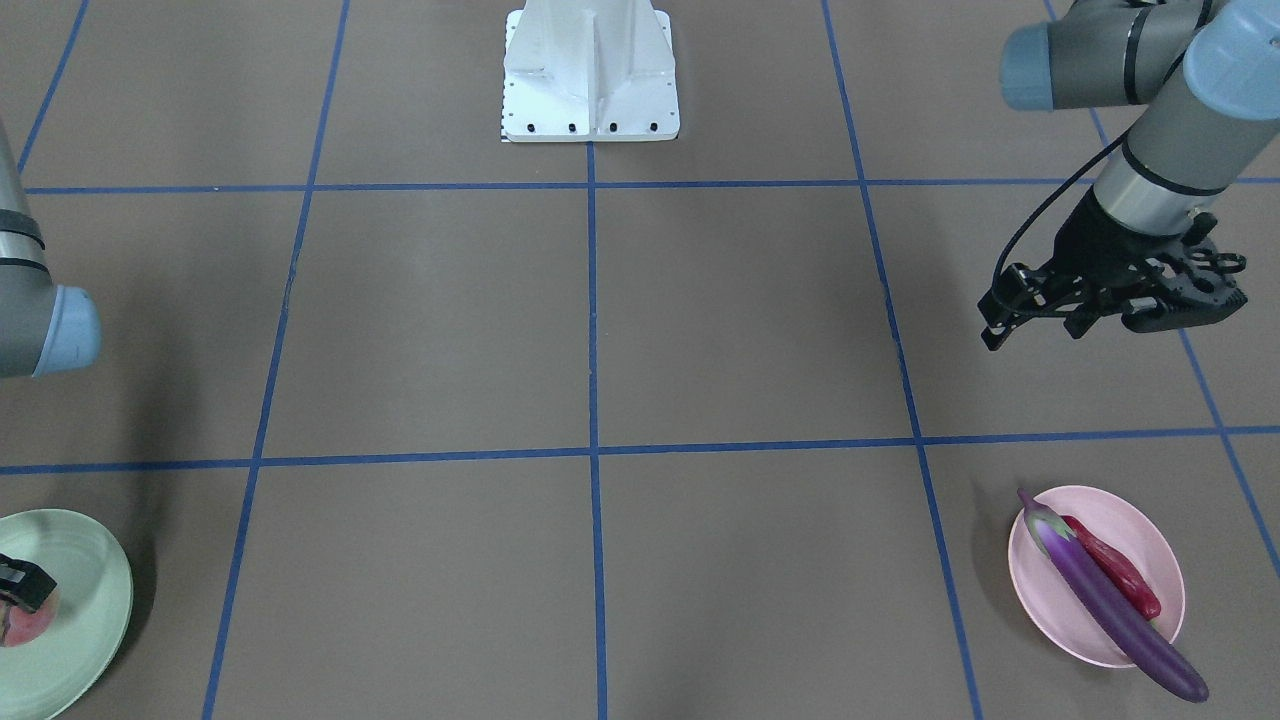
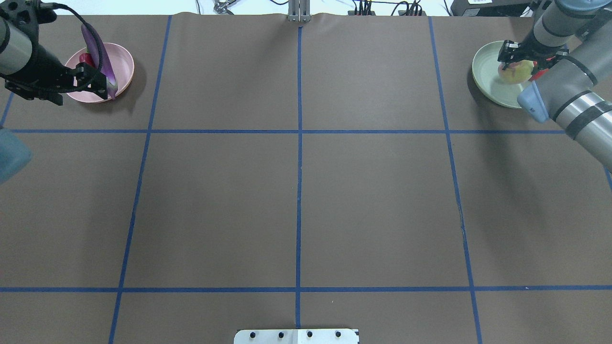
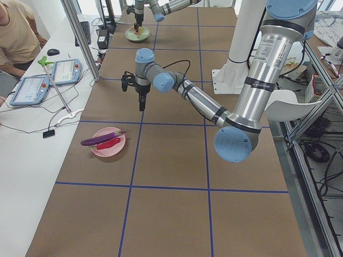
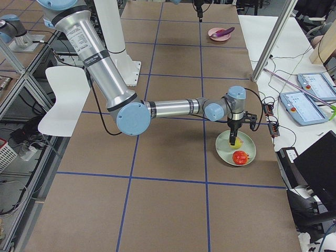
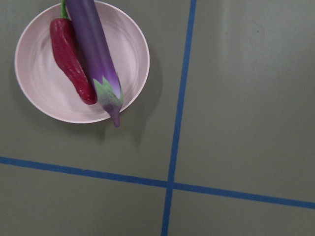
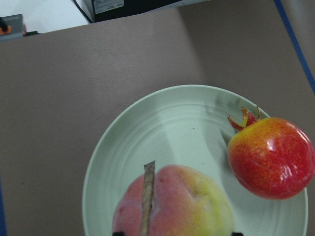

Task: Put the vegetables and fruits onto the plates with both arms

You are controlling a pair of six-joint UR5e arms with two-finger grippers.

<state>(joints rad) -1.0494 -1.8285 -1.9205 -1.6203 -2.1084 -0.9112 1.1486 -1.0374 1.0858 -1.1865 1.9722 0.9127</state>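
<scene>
The right fingers (image 2: 507,51) are letting go of the peach (image 6: 182,206), low on the green plate (image 6: 162,128), just beside the pomegranate (image 6: 270,157). The left fingers (image 1: 1003,300) hang spread and empty above the table (image 2: 296,191), near the pink plate (image 5: 128,49).

On release the round peach may roll into the pomegranate and nudge it toward the rim. The eggplant (image 5: 93,49) overhangs its plate and could tip off if bumped.

Count: two plates, two fruits, two vegetables, the second being the chili (image 5: 69,59).

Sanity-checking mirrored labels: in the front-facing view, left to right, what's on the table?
mint green plate → white base block → pink plate. Left gripper left out: it hangs across the pink plate's span.
</scene>
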